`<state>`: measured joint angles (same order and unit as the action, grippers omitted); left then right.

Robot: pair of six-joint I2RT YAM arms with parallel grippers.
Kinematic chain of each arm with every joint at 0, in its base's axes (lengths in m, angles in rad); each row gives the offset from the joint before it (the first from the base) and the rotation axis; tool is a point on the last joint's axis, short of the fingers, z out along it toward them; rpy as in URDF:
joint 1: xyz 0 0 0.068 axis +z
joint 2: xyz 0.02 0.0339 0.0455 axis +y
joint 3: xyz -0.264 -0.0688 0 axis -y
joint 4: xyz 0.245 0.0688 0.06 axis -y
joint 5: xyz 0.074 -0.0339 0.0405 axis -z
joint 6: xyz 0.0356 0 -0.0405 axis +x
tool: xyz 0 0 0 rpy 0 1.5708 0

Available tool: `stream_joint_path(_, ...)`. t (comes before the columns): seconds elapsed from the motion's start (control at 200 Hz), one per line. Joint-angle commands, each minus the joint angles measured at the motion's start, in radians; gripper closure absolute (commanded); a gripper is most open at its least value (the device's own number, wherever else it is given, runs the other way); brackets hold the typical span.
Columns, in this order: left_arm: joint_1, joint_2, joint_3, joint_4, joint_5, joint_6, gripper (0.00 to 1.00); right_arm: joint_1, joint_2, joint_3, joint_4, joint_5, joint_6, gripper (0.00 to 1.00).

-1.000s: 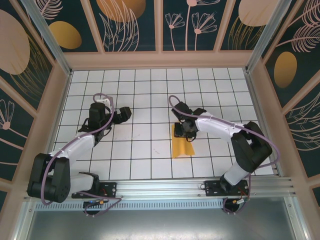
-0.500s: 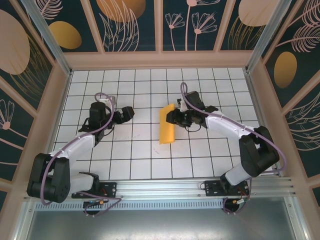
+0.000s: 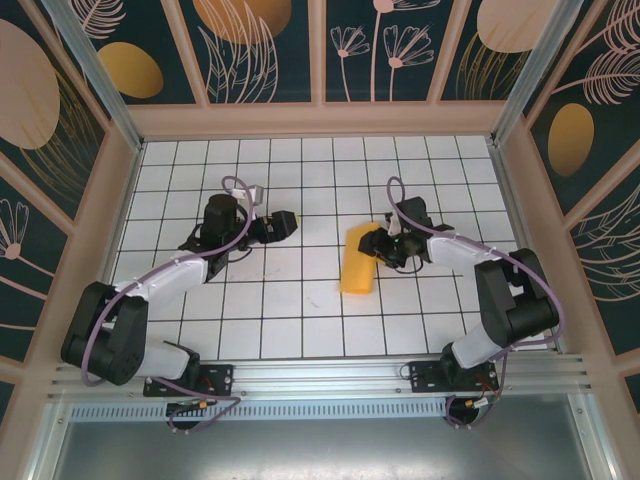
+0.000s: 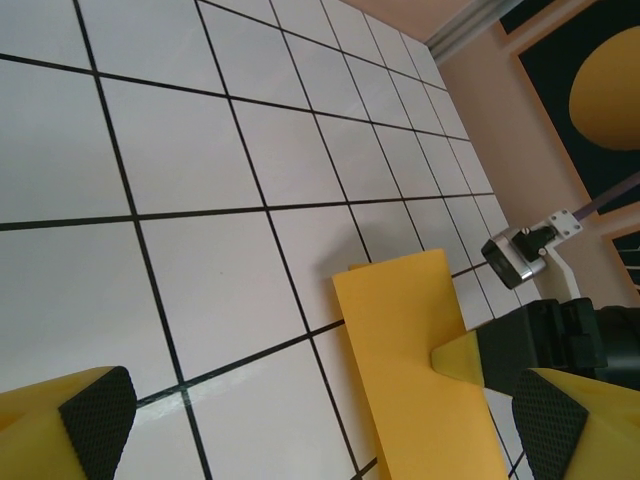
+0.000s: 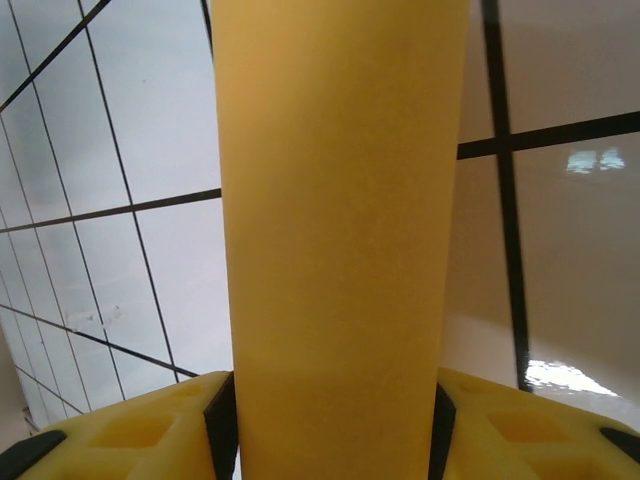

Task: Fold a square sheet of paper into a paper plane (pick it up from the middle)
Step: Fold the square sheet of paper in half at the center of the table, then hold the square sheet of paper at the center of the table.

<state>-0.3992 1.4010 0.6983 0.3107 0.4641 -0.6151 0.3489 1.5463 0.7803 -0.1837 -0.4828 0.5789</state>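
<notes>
Grips light, floppy square sheet of paper (image 3: pixel 357 265) bowed in half-spread right pincer (image 3: pixel 374 243), left pincer (image 3: pixel 284 223) wide, empty; wants gentle mid-fold hold.

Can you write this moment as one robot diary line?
left gripper: open, empty | right gripper: grip unclear | orange-yellow paper: folded, between right fingers

White grid-tiled table (image 3: pixel 300 310); floral wall panels (image 3: pixel 260 50); aluminium rail (image 3: pixel 330 375) near edge.
</notes>
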Motion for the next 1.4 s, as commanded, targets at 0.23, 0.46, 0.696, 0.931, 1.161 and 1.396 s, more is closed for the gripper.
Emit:
stream_joint_path(0.23, -0.11, 0.101, 0.098, 0.04, -0.015, -0.017, 0.01, -0.053, -0.049, -0.04, -0.058, 0.142, -0.045, 0.34)
stream_joint_path(0.46, -0.169, 0.173, 0.157, 0.031, -0.031, -0.011, 0.04, -0.093, -0.075, -0.063, -0.048, 0.138, -0.032, 0.29)
stream_joint_path(0.696, -0.197, 0.213, 0.194, 0.034, -0.027, -0.013, 0.06, -0.124, -0.099, -0.066, -0.114, 0.202, -0.051, 0.27)
stream_joint_path(0.931, -0.229, 0.276, 0.242, 0.031, -0.007, -0.043, 0.19, -0.128, -0.07, -0.069, -0.141, 0.253, -0.068, 0.29)
stream_joint_path(1.161, -0.283, 0.367, 0.309, 0.038, -0.03, -0.094, 0.26, -0.126, -0.046, -0.076, -0.147, 0.229, -0.114, 0.29)
stream_joint_path(1.396, -0.311, 0.432, 0.36, 0.048, -0.035, -0.138, 0.34, -0.126, -0.036, -0.083, -0.134, 0.274, -0.089, 0.29)
